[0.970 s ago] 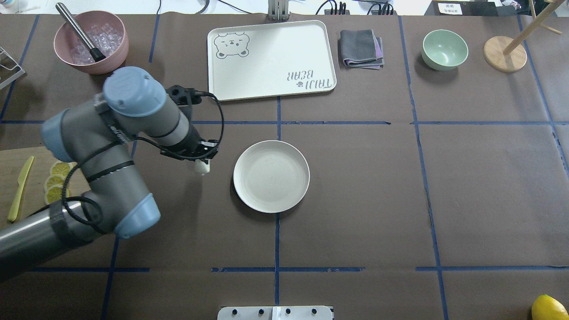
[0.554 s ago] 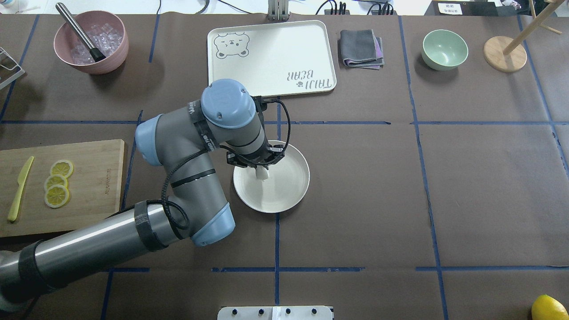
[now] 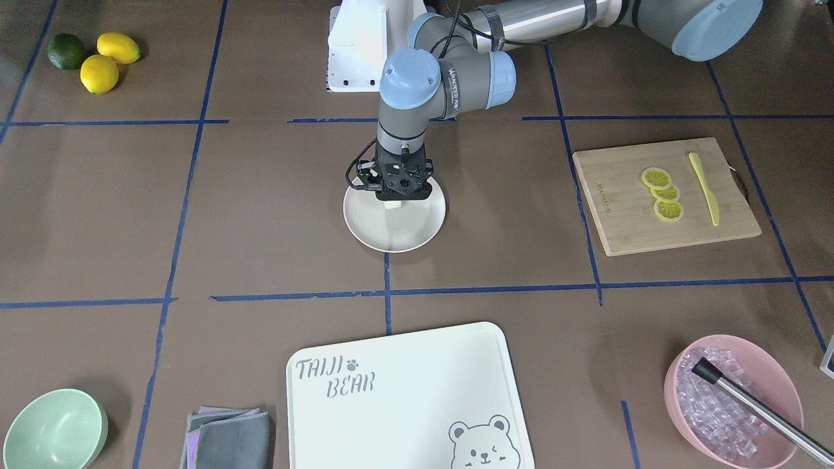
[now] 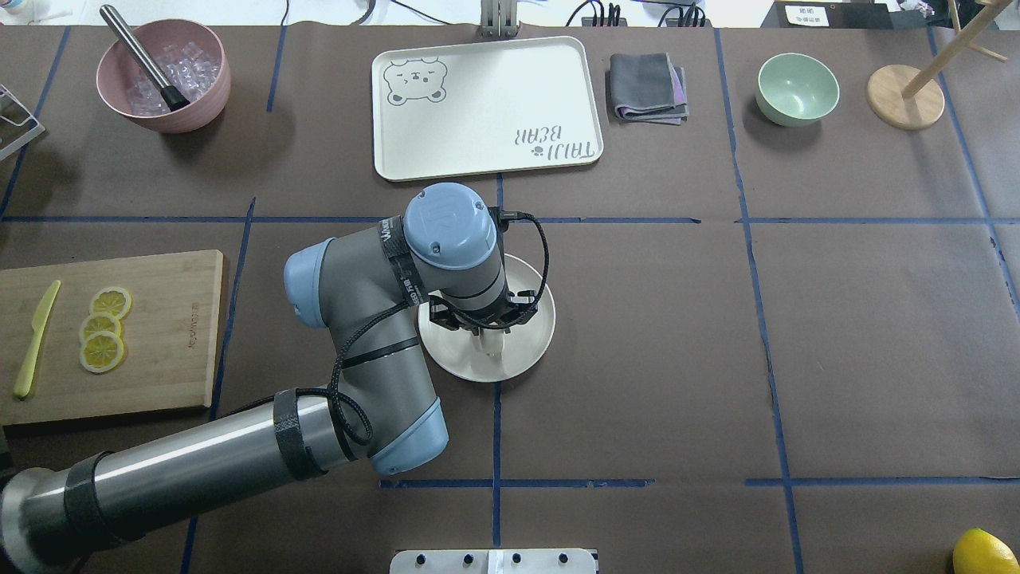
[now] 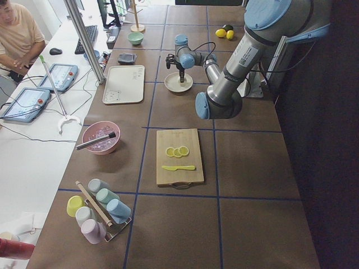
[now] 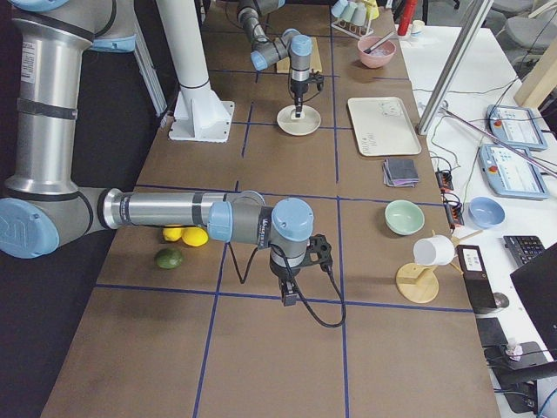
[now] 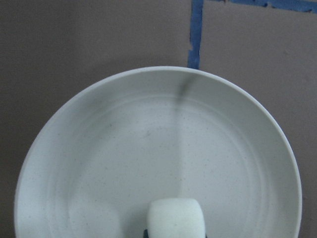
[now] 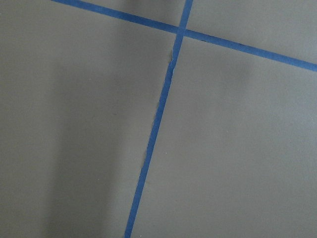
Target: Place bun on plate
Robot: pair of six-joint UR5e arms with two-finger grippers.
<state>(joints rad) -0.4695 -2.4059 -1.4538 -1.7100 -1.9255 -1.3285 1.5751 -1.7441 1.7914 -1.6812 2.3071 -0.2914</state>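
The bun [image 7: 176, 218] is a small white lump in my left gripper [image 4: 488, 344], which is opening to let it go. It hangs just over the inside of the cream plate [image 4: 532, 323], near the plate's middle. From the front view the bun [image 3: 393, 204] pokes out under the black gripper [image 3: 393, 202] above the plate [image 3: 391, 233]. I cannot tell whether the bun touches the plate. My right gripper [image 6: 290, 300] shows only in the exterior right view, well above bare table far from the plate, and I cannot tell its state.
A wooden cutting board [image 4: 167, 335] with lemon slices [image 4: 102, 339] and a yellow knife lies to the left. A bear-print tray [image 4: 486, 104], pink ice bowl [image 4: 163, 76], folded cloth [image 4: 647, 86] and mint bowl [image 4: 797, 88] line the far edge.
My left arm has swung right with the bun, from beside the plate's left rim to over the plate's middle. It then shifted slightly toward the robot side.
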